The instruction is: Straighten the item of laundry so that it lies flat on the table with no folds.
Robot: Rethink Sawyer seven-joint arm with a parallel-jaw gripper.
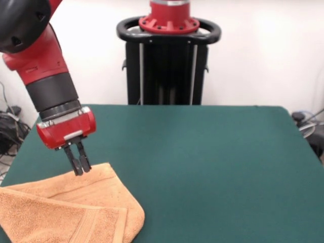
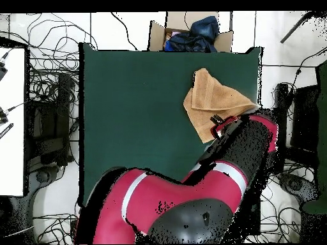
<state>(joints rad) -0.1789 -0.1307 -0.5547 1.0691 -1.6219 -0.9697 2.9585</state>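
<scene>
Nearest the lens, the towel [image 1: 66,212] lies folded over itself at the table's [image 1: 202,162] corner, its woven border band showing on the upper layer. My gripper [image 1: 81,168] points down at the towel's far edge, fingers [image 1: 77,164] drawn almost together, tips hovering above the cloth. Overhead, a cardboard box [image 2: 191,35] sits beyond the table.
</scene>
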